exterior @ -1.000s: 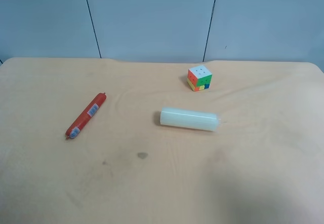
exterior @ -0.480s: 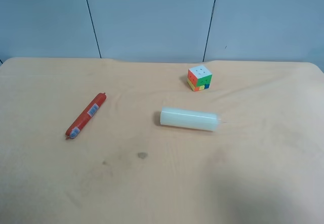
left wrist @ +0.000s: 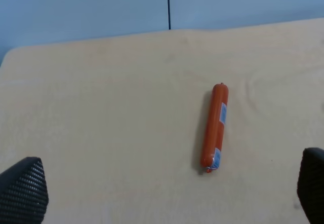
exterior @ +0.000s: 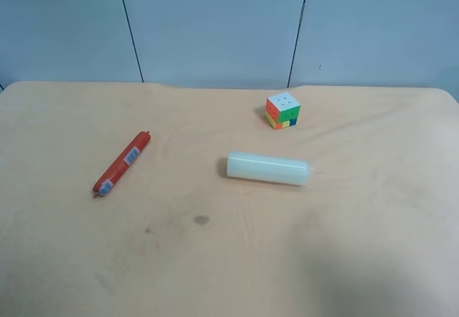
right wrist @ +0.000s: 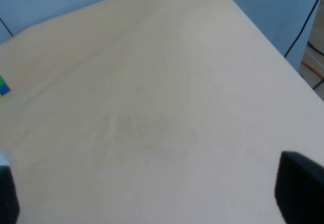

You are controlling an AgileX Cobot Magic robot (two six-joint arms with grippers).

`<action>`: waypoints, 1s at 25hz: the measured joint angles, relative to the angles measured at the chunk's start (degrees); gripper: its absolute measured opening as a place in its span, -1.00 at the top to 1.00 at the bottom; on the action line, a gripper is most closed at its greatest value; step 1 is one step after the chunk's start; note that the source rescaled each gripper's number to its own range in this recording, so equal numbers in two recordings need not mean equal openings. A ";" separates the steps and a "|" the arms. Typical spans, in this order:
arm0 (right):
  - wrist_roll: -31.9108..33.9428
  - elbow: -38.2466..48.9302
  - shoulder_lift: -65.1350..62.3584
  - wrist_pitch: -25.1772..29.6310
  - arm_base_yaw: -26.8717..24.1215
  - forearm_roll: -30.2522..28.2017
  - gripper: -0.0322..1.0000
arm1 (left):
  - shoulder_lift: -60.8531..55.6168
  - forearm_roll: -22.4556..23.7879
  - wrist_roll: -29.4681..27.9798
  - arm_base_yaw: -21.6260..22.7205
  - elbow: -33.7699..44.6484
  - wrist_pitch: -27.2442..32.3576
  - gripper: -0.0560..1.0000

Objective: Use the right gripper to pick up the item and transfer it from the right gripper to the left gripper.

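The item [exterior: 122, 163], a slim red-orange stick with a small white label, lies flat on the tan table [exterior: 229, 259] at the exterior high view's left. No arm shows in that view. The left wrist view looks down on the item [left wrist: 214, 127] from a distance; my left gripper [left wrist: 167, 188] is open, its fingertips [left wrist: 23, 188] spread wide at the frame's corners with nothing between them. My right gripper [right wrist: 152, 193] is open too, over bare table, with its fingertips [right wrist: 298, 193] far apart. The item is out of the right wrist view.
A pale whitish cylinder [exterior: 268, 168] lies on its side near the table's middle. A small multicoloured puzzle cube [exterior: 282, 110] sits behind it; its edge [right wrist: 3, 85] peeks into the right wrist view. Blue wall panels [exterior: 215, 23] rise behind the table's far edge.
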 joint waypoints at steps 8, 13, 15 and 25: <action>0.00 0.00 0.00 0.00 0.00 0.00 -1.00 | 0.00 0.00 0.00 0.00 0.00 0.00 -1.00; 0.00 0.00 0.00 0.00 0.00 0.00 -1.00 | 0.00 0.00 0.00 0.00 0.00 0.00 -1.00; 0.00 0.00 0.00 0.00 0.00 0.00 -1.00 | 0.00 0.00 0.00 0.00 0.00 0.00 -1.00; 0.00 0.00 0.00 0.00 0.00 0.00 -1.00 | 0.00 0.00 0.00 0.00 0.00 0.00 -1.00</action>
